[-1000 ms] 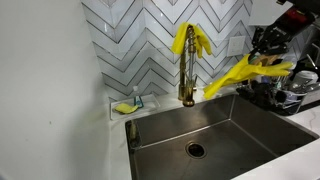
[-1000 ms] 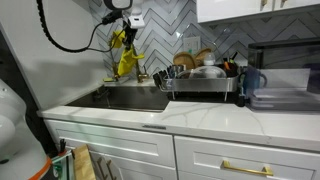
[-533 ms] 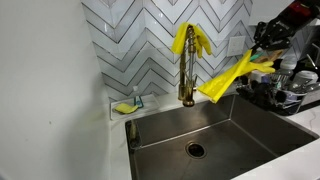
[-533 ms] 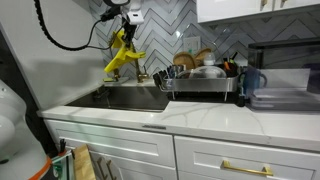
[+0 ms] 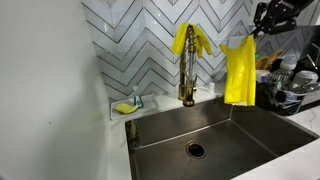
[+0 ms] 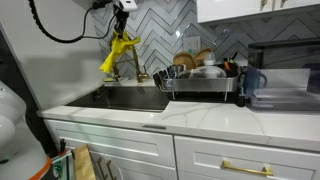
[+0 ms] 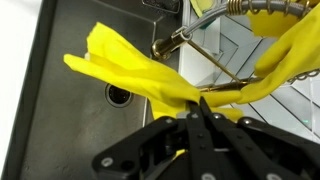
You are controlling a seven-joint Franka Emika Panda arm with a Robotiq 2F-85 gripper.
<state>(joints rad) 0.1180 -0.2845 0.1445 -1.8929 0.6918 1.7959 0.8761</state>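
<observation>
My gripper (image 5: pixel 262 22) is shut on a yellow rubber glove (image 5: pixel 238 72), which hangs straight down over the steel sink (image 5: pixel 215 128). In an exterior view the gripper (image 6: pixel 122 20) holds the glove (image 6: pixel 114 55) high above the sink (image 6: pixel 130 98). In the wrist view the jaws (image 7: pixel 197 108) pinch the glove (image 7: pixel 140 75) to the right of the drain (image 7: pixel 118 95). A second yellow glove (image 5: pixel 190 40) is draped over the brass faucet (image 5: pixel 187 80), and shows at the top of the wrist view (image 7: pixel 270 15).
A yellow sponge (image 5: pixel 124 107) lies in a holder at the sink's back corner. A dish rack (image 6: pixel 203 82) with dishes stands beside the sink, with a dark mug (image 6: pixel 252 82) and a tray further along. White herringbone tile (image 5: pixel 140 40) backs the sink.
The gripper has risen with the glove. The glove, earlier stretched sideways and low near the faucet, now hangs straight down higher above the sink.
</observation>
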